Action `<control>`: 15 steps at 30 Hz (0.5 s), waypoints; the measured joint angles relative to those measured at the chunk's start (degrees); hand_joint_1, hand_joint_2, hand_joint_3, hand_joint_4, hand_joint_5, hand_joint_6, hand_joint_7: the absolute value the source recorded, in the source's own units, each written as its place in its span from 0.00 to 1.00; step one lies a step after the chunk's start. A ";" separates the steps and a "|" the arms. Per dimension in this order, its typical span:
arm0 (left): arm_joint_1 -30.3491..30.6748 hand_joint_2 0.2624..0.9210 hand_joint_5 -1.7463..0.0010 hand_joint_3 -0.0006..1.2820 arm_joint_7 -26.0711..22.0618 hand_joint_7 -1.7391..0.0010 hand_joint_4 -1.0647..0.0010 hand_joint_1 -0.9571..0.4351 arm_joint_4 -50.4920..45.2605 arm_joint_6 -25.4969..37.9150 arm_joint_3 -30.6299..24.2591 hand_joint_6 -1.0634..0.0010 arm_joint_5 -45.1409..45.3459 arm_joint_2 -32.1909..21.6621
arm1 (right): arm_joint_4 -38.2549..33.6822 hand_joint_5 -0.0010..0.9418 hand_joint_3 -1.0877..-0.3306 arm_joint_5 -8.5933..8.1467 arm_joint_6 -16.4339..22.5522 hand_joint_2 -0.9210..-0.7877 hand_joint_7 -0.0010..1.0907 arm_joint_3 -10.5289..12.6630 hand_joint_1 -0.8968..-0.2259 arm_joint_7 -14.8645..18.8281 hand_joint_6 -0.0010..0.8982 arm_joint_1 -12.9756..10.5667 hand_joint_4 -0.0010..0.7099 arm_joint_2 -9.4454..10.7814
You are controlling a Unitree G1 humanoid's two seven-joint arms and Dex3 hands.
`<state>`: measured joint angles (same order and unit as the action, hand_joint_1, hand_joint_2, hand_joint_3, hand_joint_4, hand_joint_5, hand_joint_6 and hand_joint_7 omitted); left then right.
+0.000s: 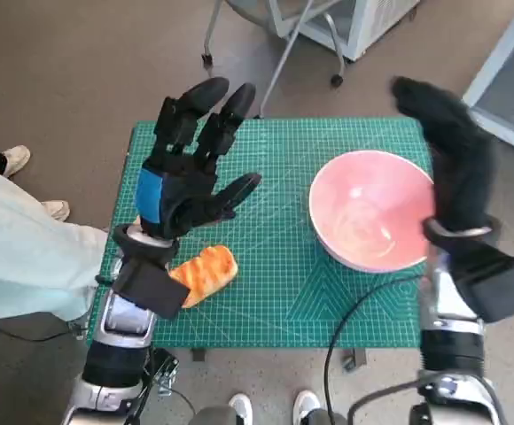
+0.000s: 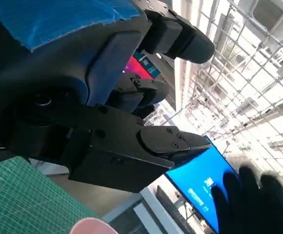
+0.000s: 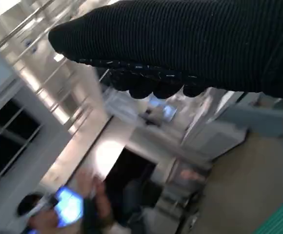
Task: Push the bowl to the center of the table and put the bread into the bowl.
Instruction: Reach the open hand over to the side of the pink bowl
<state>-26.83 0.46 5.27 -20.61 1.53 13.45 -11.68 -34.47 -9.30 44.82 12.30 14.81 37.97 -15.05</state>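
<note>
Pink bowl (image 1: pixel 370 210) sits right of the surface's (image 1: pixel 275 283) middle, with the gloved right hand (image 1: pixel 452 159) just beside its far-right rim, raised, fingers together, holding nothing. A hard shove could tip the bowl or slide it too far. One bread (image 1: pixel 206 273) lies well left of the bowl, under the spread, empty left hand (image 1: pixel 190 168).

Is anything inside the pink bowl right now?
No. The pink bowl shows a bare, glossy inside; the bread lies on the green mat by the left hand. The right hand covers the bowl's right rim.
</note>
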 measured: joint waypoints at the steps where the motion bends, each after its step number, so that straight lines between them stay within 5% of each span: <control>1: 0.05 0.81 0.87 0.27 0.00 0.54 0.79 0.63 0.00 0.00 -0.02 0.94 0.00 -0.02 | -1.28 0.00 0.49 0.21 0.55 0.00 0.66 0.68 0.47 -0.79 0.07 0.20 0.50 -0.42; 15: 0.26 0.84 0.87 0.24 0.38 0.55 0.79 0.64 0.00 -0.06 -0.05 0.93 0.23 -0.04 | -20.35 0.00 0.36 3.24 2.74 0.00 0.72 5.93 0.54 -12.80 0.06 1.75 0.50 -5.98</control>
<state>-26.56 0.84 5.26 -20.67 1.48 13.68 -11.72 -54.82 -6.06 47.56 18.22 2.01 39.72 -21.03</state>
